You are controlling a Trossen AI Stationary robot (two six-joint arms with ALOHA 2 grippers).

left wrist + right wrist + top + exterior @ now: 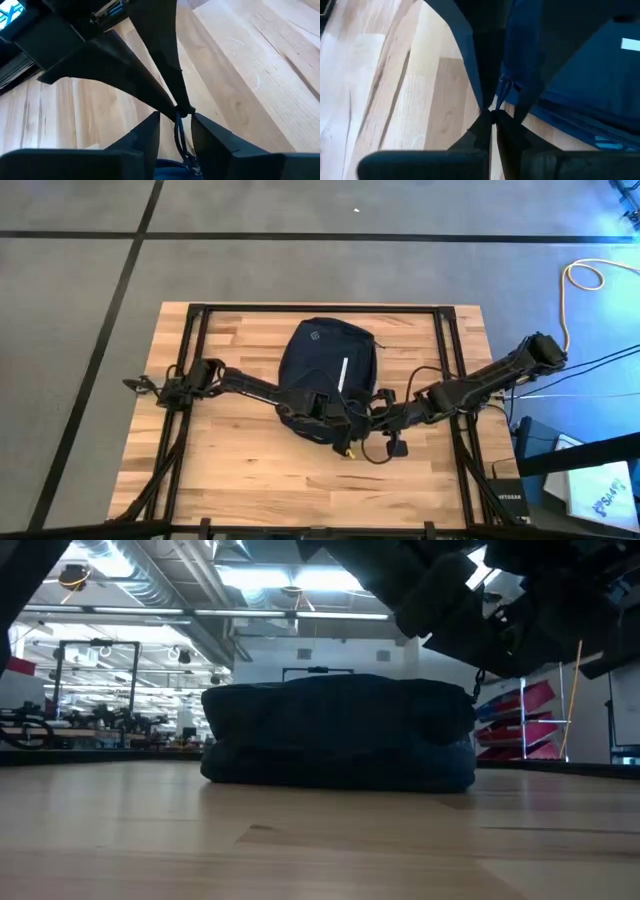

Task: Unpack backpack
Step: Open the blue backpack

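Grippers, left [176, 131] pinching a zipper cord [178, 135], right [492, 122] pinching another, should pull apart steadily.

Ceiling strip lights [300, 578] glare white above the backpack [340, 730] (a dark, backlit lump). The table [150, 840] before it blurs.

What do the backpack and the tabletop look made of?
The backpack looks like soft, matte dark navy woven fabric: it slumps and creases in the low view. The tabletop looks like butcher-block wood, light planks with visible grain and a smooth, slightly glossy finish.
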